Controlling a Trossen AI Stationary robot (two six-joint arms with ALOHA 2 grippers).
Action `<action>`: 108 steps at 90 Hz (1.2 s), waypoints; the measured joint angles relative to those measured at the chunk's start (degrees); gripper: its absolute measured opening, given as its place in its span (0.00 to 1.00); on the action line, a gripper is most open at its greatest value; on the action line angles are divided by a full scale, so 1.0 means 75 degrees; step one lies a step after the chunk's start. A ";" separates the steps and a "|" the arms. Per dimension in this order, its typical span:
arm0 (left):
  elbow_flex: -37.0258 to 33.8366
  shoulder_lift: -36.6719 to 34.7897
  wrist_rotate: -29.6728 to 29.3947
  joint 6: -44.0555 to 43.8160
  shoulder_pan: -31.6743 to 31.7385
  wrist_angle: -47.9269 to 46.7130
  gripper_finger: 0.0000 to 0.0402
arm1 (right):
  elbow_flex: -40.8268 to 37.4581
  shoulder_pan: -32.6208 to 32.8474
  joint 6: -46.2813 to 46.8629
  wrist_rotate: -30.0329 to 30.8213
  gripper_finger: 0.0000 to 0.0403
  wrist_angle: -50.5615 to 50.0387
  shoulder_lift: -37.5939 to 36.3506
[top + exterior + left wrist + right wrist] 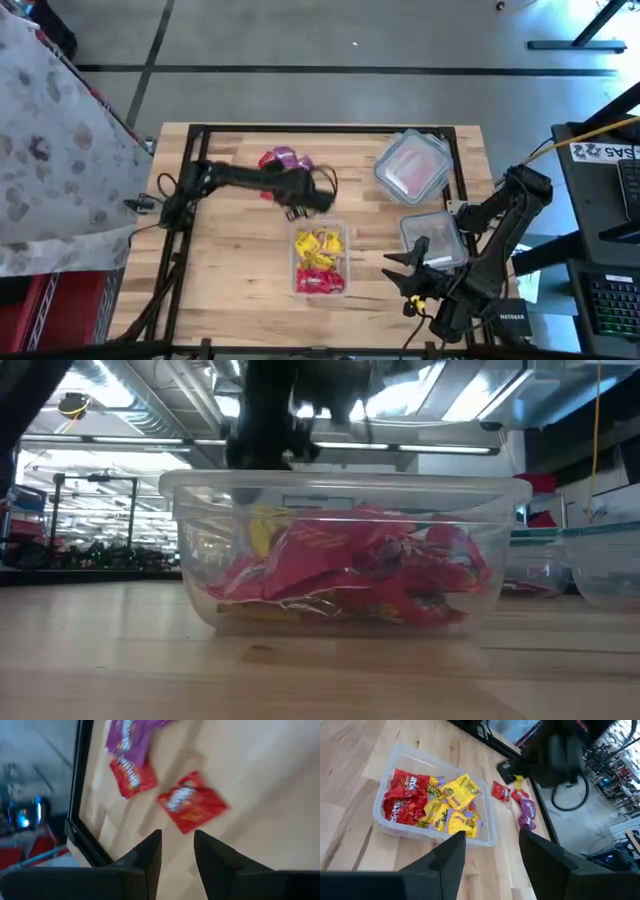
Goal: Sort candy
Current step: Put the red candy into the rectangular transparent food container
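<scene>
From above, the left gripper hangs just behind the clear tub of red and yellow candy, beside loose packets; the right gripper waits beside that tub. Level view: the tub's candy is mostly red. Wrist views: left jaws narrowly apart and empty over a red packet; right jaws wide, empty.

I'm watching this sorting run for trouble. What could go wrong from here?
The left gripper, open with a narrow gap, hangs over loose red packets lying close together with a purple packet; it might pinch two at once or slide one flat across the wood. The clear tub of mixed candy sits right beside that arm's wrist, so a swing could nudge it. The right gripper waits open.
</scene>
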 joint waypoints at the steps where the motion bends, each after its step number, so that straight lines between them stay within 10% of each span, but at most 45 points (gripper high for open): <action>1: -0.0027 -0.0002 0.0031 0.0040 0.0074 0.0014 0.24 | 0.0000 0.0000 0.0000 -0.0004 0.43 -0.0001 0.0000; 31: -0.0331 -0.0008 0.2459 0.1199 0.1612 0.2291 0.38 | 0.0000 0.0000 -0.0056 0.0081 0.43 -0.0001 -0.0002; 59: -0.1069 0.0041 0.2338 0.1576 0.1775 0.2507 0.54 | 0.0000 0.0000 -0.0058 -0.0017 0.43 -0.0007 -0.0003; 108: -0.2340 0.0027 0.2760 0.1367 0.2061 0.3796 0.20 | 0.0000 0.0000 -0.0256 -0.0134 0.43 -0.0021 -0.0003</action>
